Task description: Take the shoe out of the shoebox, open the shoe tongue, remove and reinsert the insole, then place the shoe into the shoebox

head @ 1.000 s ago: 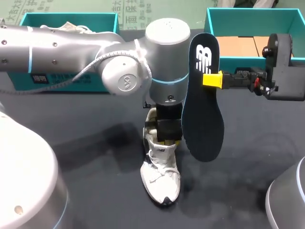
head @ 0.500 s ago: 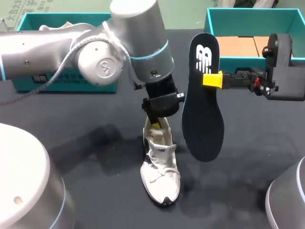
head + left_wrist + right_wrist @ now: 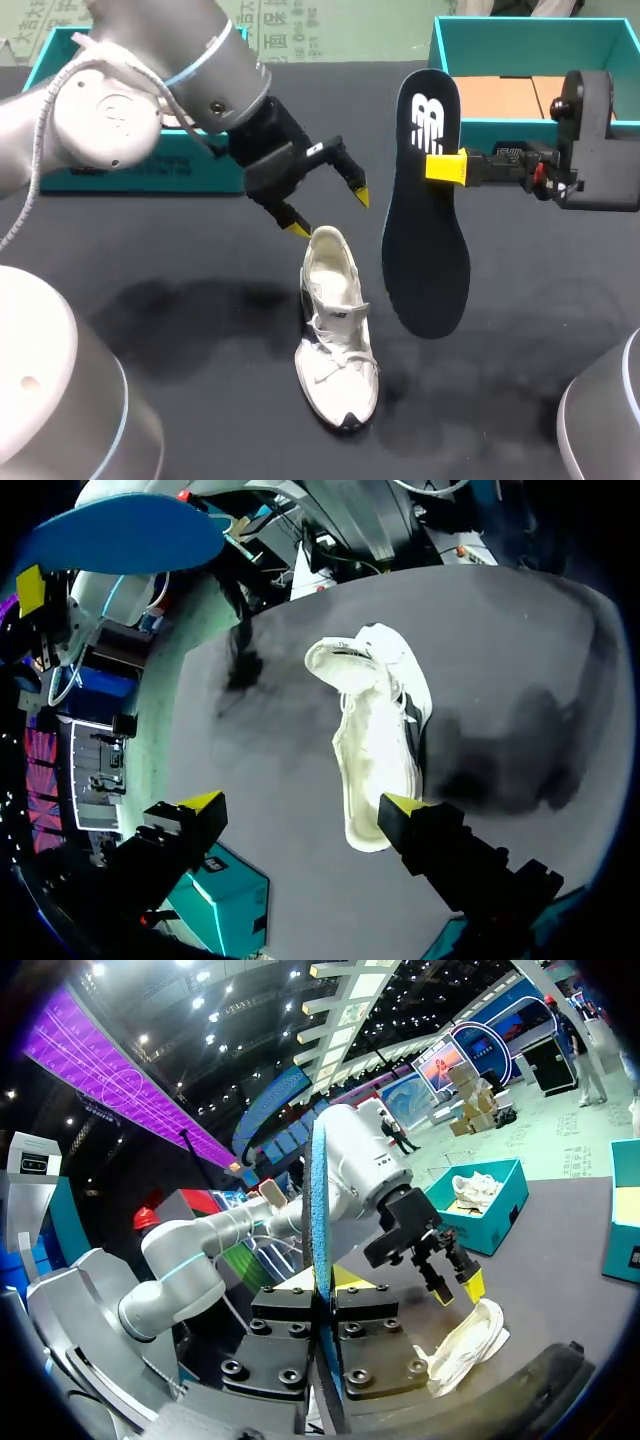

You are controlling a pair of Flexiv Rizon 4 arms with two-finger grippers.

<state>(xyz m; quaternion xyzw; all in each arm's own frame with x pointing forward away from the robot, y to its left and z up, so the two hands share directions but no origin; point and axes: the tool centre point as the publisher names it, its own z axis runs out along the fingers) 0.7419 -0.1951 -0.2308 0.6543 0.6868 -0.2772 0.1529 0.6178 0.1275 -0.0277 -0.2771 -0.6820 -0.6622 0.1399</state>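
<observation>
A white sneaker (image 3: pixel 335 330) lies on the black table, toe toward me and its mouth wide open. My left gripper (image 3: pixel 328 213) hangs open just above and behind its heel, touching nothing. From the left wrist view the sneaker (image 3: pixel 385 730) lies ahead of the spread fingers of the left gripper (image 3: pixel 302 804). My right gripper (image 3: pixel 447 167) is shut on the dark insole (image 3: pixel 425 230), which it holds upright in the air to the right of the shoe. In the right wrist view the insole (image 3: pixel 320 1220) shows edge-on between the clamped fingers of the right gripper (image 3: pixel 326 1300), with the sneaker (image 3: pixel 465 1345) beyond.
A teal shoebox (image 3: pixel 140 170) stands at the back left, behind my left arm. In the right wrist view that teal shoebox (image 3: pixel 490 1215) holds another white shoe. A second teal box (image 3: pixel 530 30) with a cardboard floor stands at the back right.
My left gripper opened, lifted out of the shoe's mouth and drew back toward the left and rear. The shoe stayed in place. The right arm with the insole has not moved.
</observation>
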